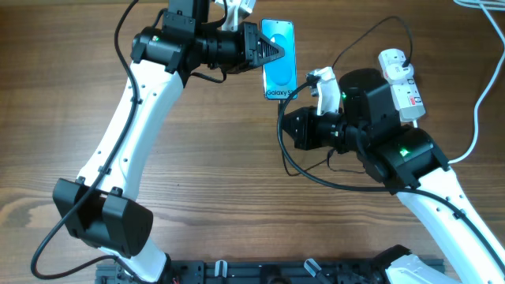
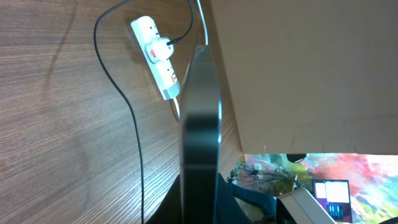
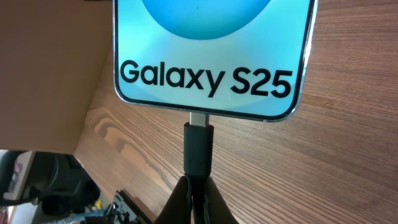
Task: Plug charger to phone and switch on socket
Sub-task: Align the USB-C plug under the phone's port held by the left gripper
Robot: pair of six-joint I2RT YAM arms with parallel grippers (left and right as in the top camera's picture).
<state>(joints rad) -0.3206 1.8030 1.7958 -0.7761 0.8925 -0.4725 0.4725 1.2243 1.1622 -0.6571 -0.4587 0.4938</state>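
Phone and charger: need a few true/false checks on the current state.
1. Left claw holds the phone. True.
2. Right claw is empty. False: it is shut on the connector.
3. Connector meets the phone's bottom edge. True.
4. Plug head lies loose. False: it sits in the socket.
5. Phone screen is dark. False: it is lit blue.

The cyan-screened phone (image 1: pixel 279 67) is held up in the left claw, the black tip of the charger (image 3: pixel 198 152) meeting its bottom-edge port, the cable's white plug head seated in the white socket (image 1: pixel 409 99) nearby.
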